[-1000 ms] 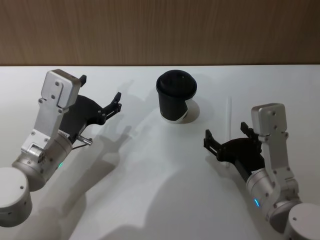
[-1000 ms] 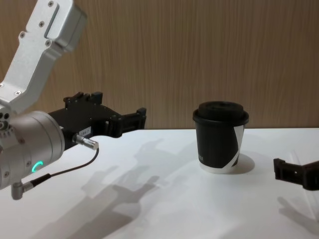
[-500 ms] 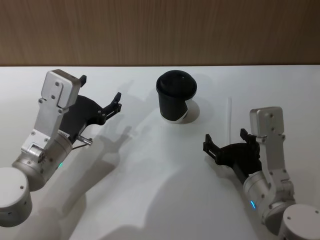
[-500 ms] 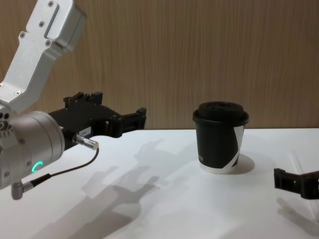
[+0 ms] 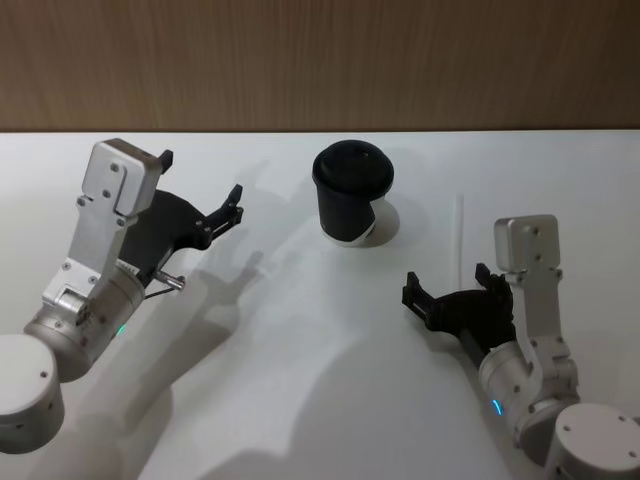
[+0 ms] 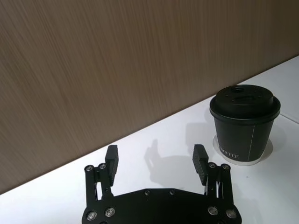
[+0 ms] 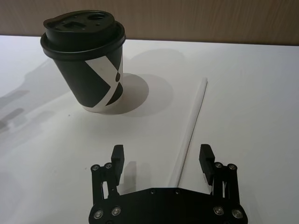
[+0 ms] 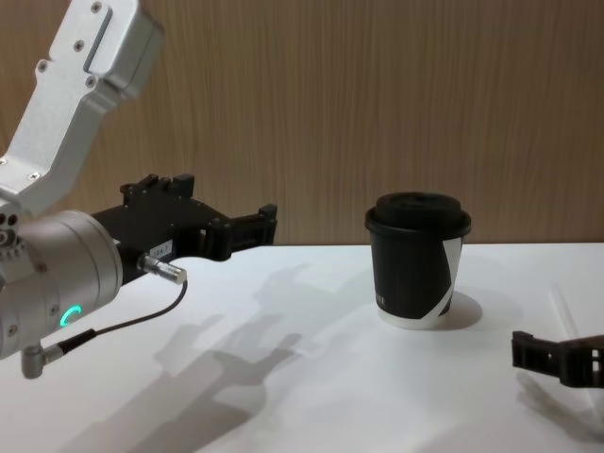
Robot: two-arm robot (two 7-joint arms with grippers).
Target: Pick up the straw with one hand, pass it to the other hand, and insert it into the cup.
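The straw [image 5: 457, 240] lay flat on the white table [image 5: 300, 400], right of centre in the head view, running almost straight up and down the frame. It sat apart from the cup [image 5: 352, 195], which stood upright with its lid on just above the middle of the frame.

The right gripper [image 5: 446, 280] sat low in the lower right of the frame with its 2 fingers spread wide. In the right wrist view the straw [image 7: 190, 128] ran between those fingers, nearer 1 than the other, and its near end passed under the gripper [image 7: 161, 154] body. Nothing was pinched. Whether the fingertips touched the table could not be told.

The left gripper [image 5: 200, 178] hung at the upper left of the frame, well apart from the straw. Its fingers were also spread and held nothing.

The straw looked very light, thin and smooth. It would likely roll or skid away if 1 finger reached it first, and a hard squeeze could flatten it. Lying flush on the table, it left little room beneath, so the fingertips probably had to come right down to the surface. A hold towards the near end seemed wise, because that would leave plenty of length free for the left gripper to take and for the tip to reach the lid's opening.
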